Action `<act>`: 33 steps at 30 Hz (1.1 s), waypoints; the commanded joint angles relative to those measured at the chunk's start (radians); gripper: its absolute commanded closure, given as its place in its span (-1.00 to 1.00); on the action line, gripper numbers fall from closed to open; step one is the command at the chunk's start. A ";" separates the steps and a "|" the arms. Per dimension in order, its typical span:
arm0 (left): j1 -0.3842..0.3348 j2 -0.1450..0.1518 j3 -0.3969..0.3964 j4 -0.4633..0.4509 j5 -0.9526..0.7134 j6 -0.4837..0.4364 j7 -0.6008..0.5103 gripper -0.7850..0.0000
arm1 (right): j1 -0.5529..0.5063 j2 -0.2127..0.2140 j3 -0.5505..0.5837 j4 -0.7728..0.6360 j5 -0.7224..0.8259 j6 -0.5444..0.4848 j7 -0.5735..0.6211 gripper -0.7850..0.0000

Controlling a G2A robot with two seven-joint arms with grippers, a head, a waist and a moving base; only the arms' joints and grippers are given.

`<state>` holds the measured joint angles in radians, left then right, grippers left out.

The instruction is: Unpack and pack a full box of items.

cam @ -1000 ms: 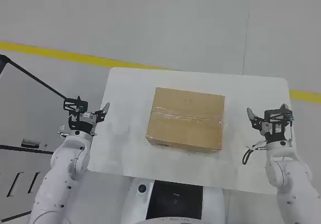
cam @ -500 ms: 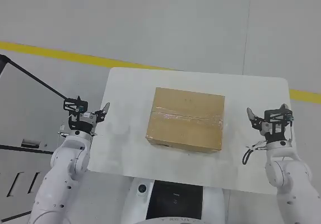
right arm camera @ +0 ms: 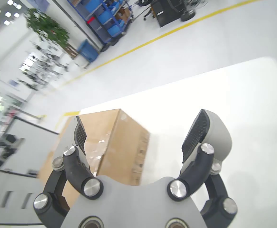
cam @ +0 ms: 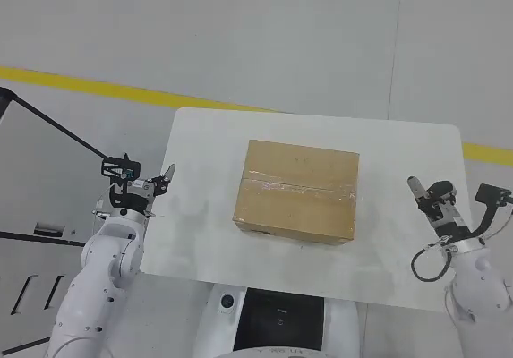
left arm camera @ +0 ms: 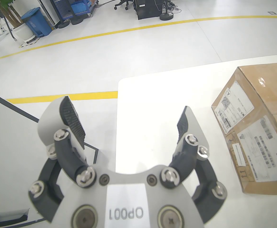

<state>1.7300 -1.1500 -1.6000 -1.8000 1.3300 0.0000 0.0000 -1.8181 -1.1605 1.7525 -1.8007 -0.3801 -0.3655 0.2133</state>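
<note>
Right pincer point(right arm camera: 140, 129) turned toward box point(cam: 299, 190), released, left pincer point(left arm camera: 125, 106) released at table point(cam: 211, 143) edge

Taped-shut cardboard box point(cam: 298, 190) at the middle of the bench point(cam: 408, 152): the obstacle between the arms. Open bench surface separates each side wall from the left claw point(cam: 142, 170) and right claw point(cam: 453, 190), both spread, well apart from it.

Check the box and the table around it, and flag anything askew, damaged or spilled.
Nothing stands out. The cardboard box sits flat on the white table, closed and taped, with no visible dents or spills. The left gripper and right gripper are open, empty and clear of the box.
</note>
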 commanded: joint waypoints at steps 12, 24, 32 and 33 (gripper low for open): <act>0.000 0.000 0.000 0.000 0.000 0.000 0.000 -1.00 | 0.028 0.005 0.002 0.074 0.356 0.011 0.203 -1.00; 0.000 0.000 0.000 0.000 0.000 0.000 0.000 -1.00 | 0.129 0.017 -0.058 0.145 0.535 0.229 0.528 0.03; 0.000 0.000 0.000 0.000 0.000 0.000 0.000 -1.00 | 0.163 0.021 -0.088 0.135 0.519 0.266 0.544 0.09; 0.000 0.000 0.000 0.000 0.000 0.000 0.000 -1.00 | 0.170 0.022 -0.095 0.136 0.506 0.268 0.543 0.08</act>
<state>1.7300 -1.1500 -1.6000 -1.8000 1.3300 0.0000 0.0000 -1.6549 -1.1392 1.6629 -1.6661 0.1377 -0.1005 0.7576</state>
